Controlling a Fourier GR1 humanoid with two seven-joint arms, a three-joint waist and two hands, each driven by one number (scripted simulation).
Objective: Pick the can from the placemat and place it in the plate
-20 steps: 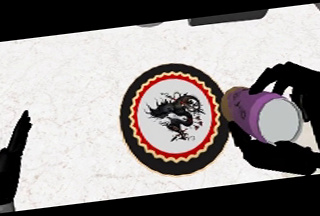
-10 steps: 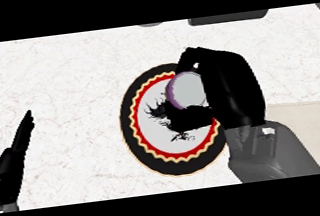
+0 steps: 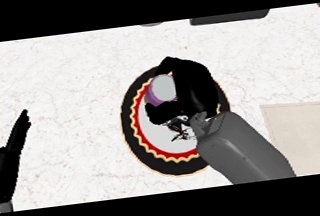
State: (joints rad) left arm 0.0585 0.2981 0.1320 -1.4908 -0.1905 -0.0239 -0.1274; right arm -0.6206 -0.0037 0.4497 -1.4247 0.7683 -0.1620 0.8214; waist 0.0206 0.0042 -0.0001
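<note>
Gripping can (image 3: 161, 90) over plate (image 3: 138, 138), placemat (image 3: 311, 134) beside

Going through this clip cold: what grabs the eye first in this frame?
The right hand, at the counter's middle, is curled round a purple can over the upper part of a plate with a red and black rim. The left hand rests open at the left edge, and a pale placemat lies at the right.

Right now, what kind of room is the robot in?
Probably a kitchen. There's a white marble counter, a decorated plate, a placemat, and the right robot hand holding a can over the plate.
</note>
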